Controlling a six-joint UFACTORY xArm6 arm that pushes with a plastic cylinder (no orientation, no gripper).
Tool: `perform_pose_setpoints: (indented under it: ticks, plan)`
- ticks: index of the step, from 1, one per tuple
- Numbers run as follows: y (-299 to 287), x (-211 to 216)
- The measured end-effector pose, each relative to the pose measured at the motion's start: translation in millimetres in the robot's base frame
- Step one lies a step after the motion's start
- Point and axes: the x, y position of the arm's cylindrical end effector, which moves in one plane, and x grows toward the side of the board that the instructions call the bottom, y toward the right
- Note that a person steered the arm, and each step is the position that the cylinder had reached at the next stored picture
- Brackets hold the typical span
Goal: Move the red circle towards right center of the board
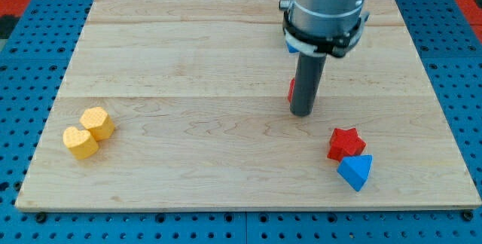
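My tip (pixel 302 113) rests on the wooden board (pixel 188 56), a little right of its middle. A red block (pixel 290 90), seemingly the red circle, shows only as a thin sliver at the rod's left edge; the rod hides the rest. It lies just behind the tip, towards the view's top. A red star (pixel 345 142) lies to the lower right of the tip, well apart from it.
A blue triangle-like block (pixel 355 172) touches the red star on its lower right. A sliver of a blue block (pixel 291 47) peeks out under the arm's body. A yellow hexagon-like block (pixel 98 122) and a yellow heart (pixel 80 142) sit together at the lower left.
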Motion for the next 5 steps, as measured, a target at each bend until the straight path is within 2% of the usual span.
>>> perform_pose_setpoints:
  ticks: [1, 2, 4, 5]
  plan:
    - [-7, -2]
    - [-48, -25]
    - [81, -52]
    - [109, 7]
